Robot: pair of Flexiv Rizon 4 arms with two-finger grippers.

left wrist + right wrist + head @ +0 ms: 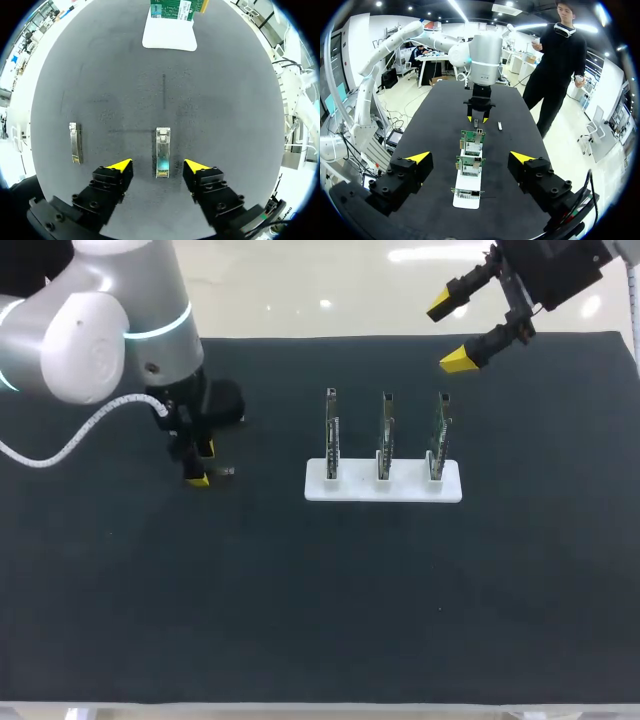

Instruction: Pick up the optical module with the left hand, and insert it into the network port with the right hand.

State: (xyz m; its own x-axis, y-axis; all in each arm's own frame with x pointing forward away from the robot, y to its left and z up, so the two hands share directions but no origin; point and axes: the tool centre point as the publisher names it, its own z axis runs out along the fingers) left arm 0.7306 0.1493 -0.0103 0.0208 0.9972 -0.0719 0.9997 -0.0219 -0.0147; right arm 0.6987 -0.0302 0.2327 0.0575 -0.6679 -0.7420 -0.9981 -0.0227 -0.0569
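A small silver optical module (163, 152) lies on the black mat (165, 90) between the fingers of my left gripper (158, 165), which is low over it and open, with a gap on each side. In the head view the left gripper (201, 465) is at the table's left, and the module's end (227, 471) pokes out ahead of it. A second module (75, 143) lies off to one side. My right gripper (452, 332) hangs open and empty above the far right. From there it looks over the white stand (468, 196) toward the left gripper (476, 119).
The white stand (383, 483) at mid-table holds three upright green circuit boards (386, 435) in a row. In the left wrist view the stand (169, 36) is straight ahead of the fingers, with bare mat between. The black mat (320, 610) covers the whole table.
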